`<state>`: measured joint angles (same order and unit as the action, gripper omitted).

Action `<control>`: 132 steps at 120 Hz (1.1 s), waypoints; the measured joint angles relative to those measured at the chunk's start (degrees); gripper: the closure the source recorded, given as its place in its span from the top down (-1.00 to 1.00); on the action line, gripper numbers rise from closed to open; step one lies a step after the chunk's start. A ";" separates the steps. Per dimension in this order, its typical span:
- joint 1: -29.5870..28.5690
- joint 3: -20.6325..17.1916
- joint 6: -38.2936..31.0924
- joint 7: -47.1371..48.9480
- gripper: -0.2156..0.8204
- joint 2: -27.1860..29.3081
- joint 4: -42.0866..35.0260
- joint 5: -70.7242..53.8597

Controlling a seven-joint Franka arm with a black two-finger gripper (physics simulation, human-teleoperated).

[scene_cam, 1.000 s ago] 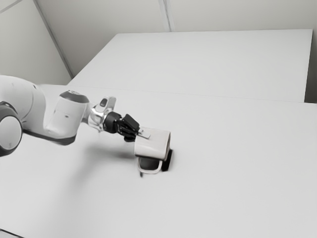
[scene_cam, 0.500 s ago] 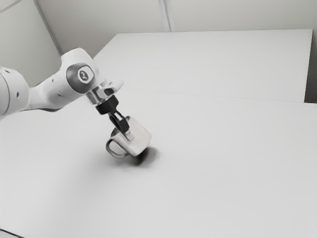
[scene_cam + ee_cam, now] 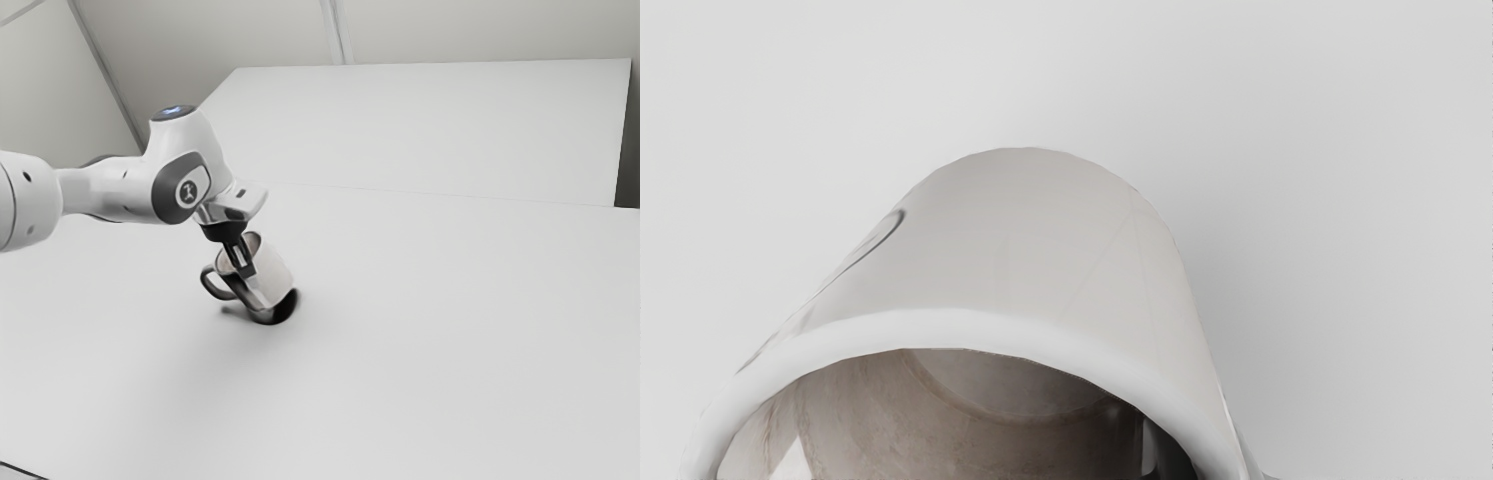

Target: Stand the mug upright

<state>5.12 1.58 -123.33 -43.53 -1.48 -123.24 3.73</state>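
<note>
Exterior view: one mug (image 3: 277,277), tilted, handle (image 3: 213,284) to the exterior view's left; gripper (image 3: 251,280) closed on its side, presumably to swing the base downward; plain white desk (image 3: 450,350), pale room wall (image 3: 480,30) at the far side. Wrist view: mug's rim (image 3: 940,327), brownish interior (image 3: 906,413)

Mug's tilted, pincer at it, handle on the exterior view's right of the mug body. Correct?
Not quite: the handle is on the wrong side in your note. The exterior view shows it on that view's left of the mug body. The rest is right: the mug is tilted, with the pincer at it.
</note>
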 joint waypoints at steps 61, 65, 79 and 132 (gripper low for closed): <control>-0.04 -1.14 0.67 1.35 -0.25 -1.58 -0.71 -0.45; 0.04 -1.16 0.61 1.35 -0.13 -1.40 -0.71 -0.39; 0.09 -1.15 0.49 1.33 0.17 -0.53 -0.71 -0.23; -0.19 -1.20 13.02 16.86 0.53 4.72 21.93 -0.20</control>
<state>4.93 0.37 -110.31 -26.66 3.24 -101.31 3.54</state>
